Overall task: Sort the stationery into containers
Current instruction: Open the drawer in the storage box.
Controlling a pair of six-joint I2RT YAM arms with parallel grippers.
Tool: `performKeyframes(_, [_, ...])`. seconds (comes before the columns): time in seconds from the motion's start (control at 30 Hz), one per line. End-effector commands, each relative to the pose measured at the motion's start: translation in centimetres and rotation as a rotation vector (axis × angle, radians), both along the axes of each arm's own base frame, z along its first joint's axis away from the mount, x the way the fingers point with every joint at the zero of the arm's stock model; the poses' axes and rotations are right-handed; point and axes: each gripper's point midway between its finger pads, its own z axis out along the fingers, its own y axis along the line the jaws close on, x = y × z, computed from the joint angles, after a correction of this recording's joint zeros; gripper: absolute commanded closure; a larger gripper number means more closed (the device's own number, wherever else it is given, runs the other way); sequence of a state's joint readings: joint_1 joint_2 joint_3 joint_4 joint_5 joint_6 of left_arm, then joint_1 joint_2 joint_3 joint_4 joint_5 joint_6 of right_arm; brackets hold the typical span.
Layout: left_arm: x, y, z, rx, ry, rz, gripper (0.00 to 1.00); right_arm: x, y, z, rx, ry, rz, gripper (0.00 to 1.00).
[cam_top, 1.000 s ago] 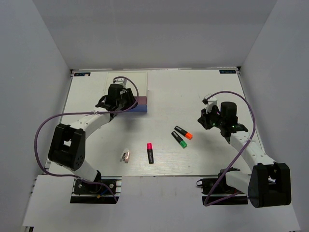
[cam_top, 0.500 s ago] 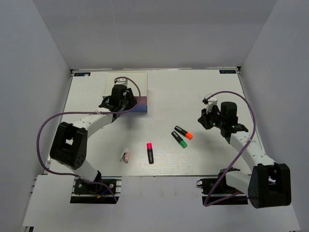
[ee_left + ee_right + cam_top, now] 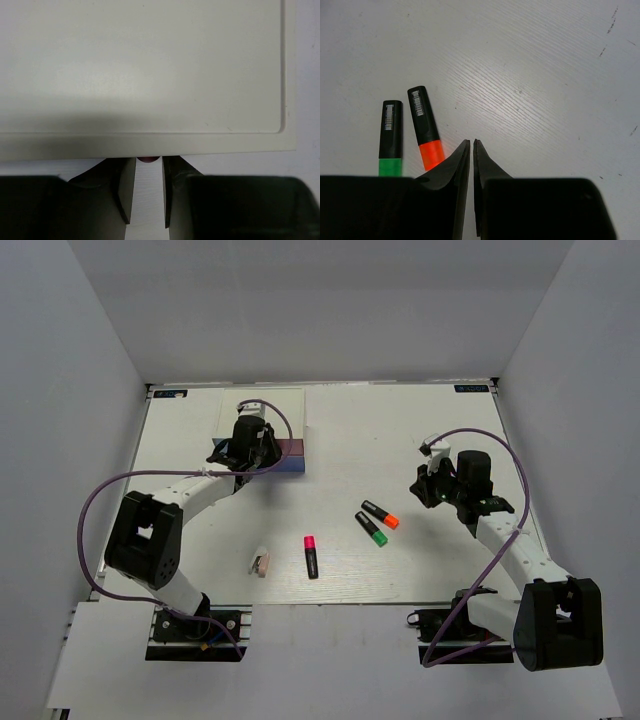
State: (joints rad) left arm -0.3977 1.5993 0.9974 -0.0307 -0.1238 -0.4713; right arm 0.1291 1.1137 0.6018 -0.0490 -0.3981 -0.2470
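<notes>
So, biggest thing first: the flat white table [image 3: 400, 430] carries everything. At its far left sits the white-topped box of small drawers [image 3: 280, 410]. The overhead view shows a pink drawer front [image 3: 293, 448] and a dark blue drawer front [image 3: 290, 466] peeking out on its near right side, with the left arm [image 3: 190, 490] lying over the rest.

The left gripper [image 3: 148, 165] is right up against the box front. Its wrist camera gives what the overhead can't: a small dark reddish dot knob [image 3: 148, 159] sits just under the lid edge, between the two fingertips, which stand a narrow gap apart. Can't tell if they actually pinch it, or which drawer it belongs to.

The right gripper [image 3: 471, 143] hangs over the right part of the table, clenched to a thin slit with nothing in it. In its wrist view the short black highlighter with the orange cap [image 3: 425, 130] lies just left of the fingertips, cap end nearest them. The short black highlighter with the green cap [image 3: 390, 137] lies beside that one, roughly parallel and not touching.

Only the overhead view shows the short black highlighter with the pink-red cap [image 3: 311, 556], well apart from the other two, near the middle of the front edge. Left of it is the tiny tan-and-white piece [image 3: 260, 563], too small to make out.
</notes>
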Motion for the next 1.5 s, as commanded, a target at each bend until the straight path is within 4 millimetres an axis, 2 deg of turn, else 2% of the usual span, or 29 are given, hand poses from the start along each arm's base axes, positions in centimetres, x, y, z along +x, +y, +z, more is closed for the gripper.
performKeyframes(0.0, [1.6,0.1,2.6,-0.008,-0.078,0.03,0.75,1.2,0.2,2.3,0.002,-0.088,0.012,0.87])
performKeyframes(0.2, [1.0,-0.4,2.3,-0.016,-0.073,0.005,0.84,1.2,0.2,2.3,0.005,-0.082,0.011,0.87])
performKeyframes(0.23, [0.7,-0.3,1.7,-0.012,-0.062,0.005,0.84,1.2,0.2,2.3,0.004,-0.082,0.012,0.87])
performKeyframes(0.3, [0.4,-0.4,2.1,-0.019,-0.067,-0.003,0.84,1.2,0.3,2.4,0.006,-0.085,0.013,0.87])
performKeyframes(0.33, [-0.2,-0.5,1.2,-0.012,-0.049,-0.012,0.84,1.2,0.2,2.4,0.006,-0.086,0.01,0.87])
performKeyframes(0.6, [-3.1,-0.2,1.2,-0.018,-0.043,-0.026,0.84,1.1,0.3,2.4,0.008,-0.086,0.015,0.87])
performKeyframes(0.63, [-3.5,0.2,0.4,-0.013,-0.021,-0.012,0.84,1.1,0.3,2.2,0.011,-0.078,0.016,0.87])
performKeyframes(0.83, [-5.0,0.4,0.8,-0.023,-0.026,-0.017,0.84,1.2,0.5,2.5,0.016,-0.081,0.024,0.86])
performKeyframes(0.93, [-5.5,0.1,1.1,-0.028,-0.024,-0.033,0.84,1.2,0.5,2.4,0.015,-0.078,0.025,0.81])
performKeyframes(1.03, [-6.3,0.0,0.4,-0.019,-0.004,-0.043,0.85,1.1,0.6,2.5,0.017,-0.08,0.029,0.78])
performKeyframes(1.2, [-7.0,0.0,0.7,-0.02,-0.005,-0.052,0.85,1.1,0.6,2.2,0.018,-0.069,0.03,0.74])
performKeyframes(1.3, [-7.4,-0.2,0.2,-0.015,0.005,-0.061,0.85,1.1,0.6,2.2,0.018,-0.068,0.032,0.72])
performKeyframes(1.37, [-7.8,-0.1,0.0,-0.019,0.017,-0.055,0.85,1.1,0.8,2.2,0.016,-0.068,0.043,0.65])
performKeyframes(1.4, [-7.8,-0.1,0.0,-0.019,0.017,-0.055,0.83,0.8,1.0,2.0,0.023,-0.057,0.06,0.62])
performKeyframes(1.47, [-7.9,-0.4,0.0,-0.027,0.019,-0.058,0.67,0.7,1.2,1.9,0.015,-0.054,0.09,0.53])
